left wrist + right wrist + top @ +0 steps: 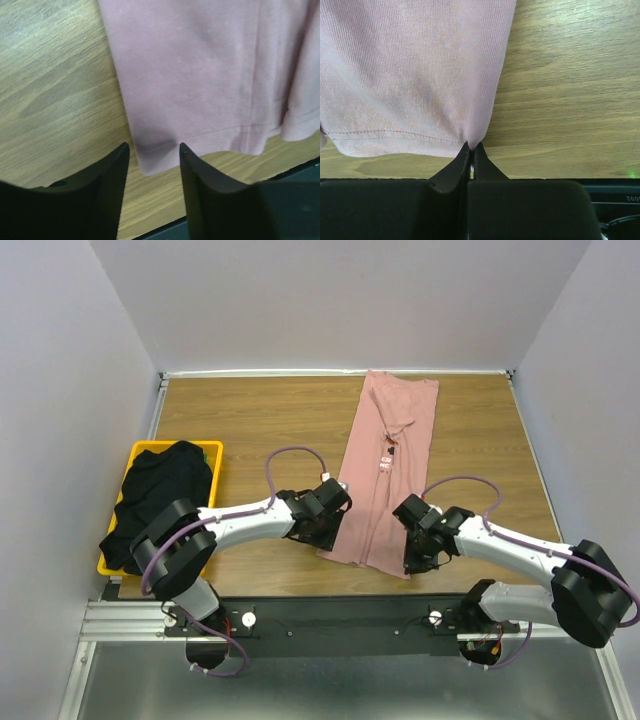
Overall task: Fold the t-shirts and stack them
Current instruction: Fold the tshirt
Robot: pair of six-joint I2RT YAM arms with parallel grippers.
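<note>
The right gripper (pixel 471 146) is pinched tight on the near right hem corner of the dusty-pink t-shirt (pixel 372 508). The left gripper (pixel 154 148) stands spread, its jaws straddling the near left hem corner without closing on it. The shirt lies on the table (pixel 250 420) between the arms as a long narrow strip. Its sides look already folded in, and the crosswise folds seem left to do. A black t-shirt (pixel 160 485) sits heaped and unfolded in the yellow basket (pixel 214 452) at the left. No stack is visible, so the task looks early.
</note>
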